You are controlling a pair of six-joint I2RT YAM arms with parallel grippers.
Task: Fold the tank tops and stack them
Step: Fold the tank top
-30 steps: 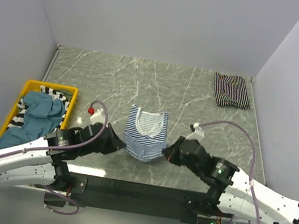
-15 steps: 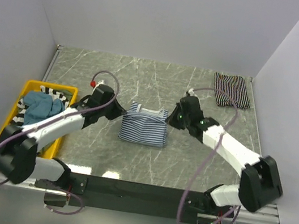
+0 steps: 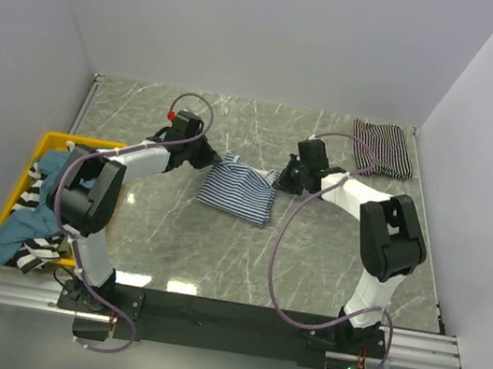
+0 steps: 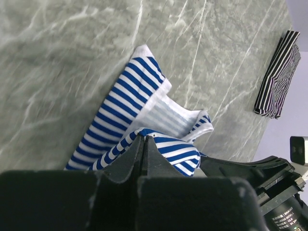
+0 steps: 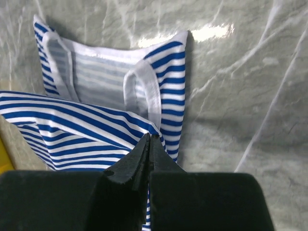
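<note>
On the table (image 3: 170, 247) the blue top (image 3: 237, 193) lies a little beyond the middle, between the two arms, and both arms hold it. The left end effector (image 3: 214, 162) has its fingers pressed together on a fold of the striped cloth at the top's far left corner; its wrist view shows the cloth (image 4: 134, 106) running straight into the closed fingertips (image 4: 143, 153). The right end effector (image 3: 278, 179) is likewise pinched shut on the top's far right corner, and its wrist view shows the folded edge (image 5: 96, 130) caught between the fingers (image 5: 148, 144), with the white-trimmed neckline and straps just past it.

A second ago both end effectors held the near hem up off the table, close to the arm bases, with the top spread toward the back. Half a second ago they had carried that hem partway over the body. Now both arms reach farther across the table, the hem sits up by the neckline, and the top lies doubled and slightly skewed.

Counted: one table; two arms; one yellow bin (image 3: 46, 140) at the left edge, holding a heap (image 3: 45, 198) of teal and black-and-white cloth whose pieces I cannot count; one blue top; one folded black-striped top (image 3: 382, 149) in the far right corner.
</note>
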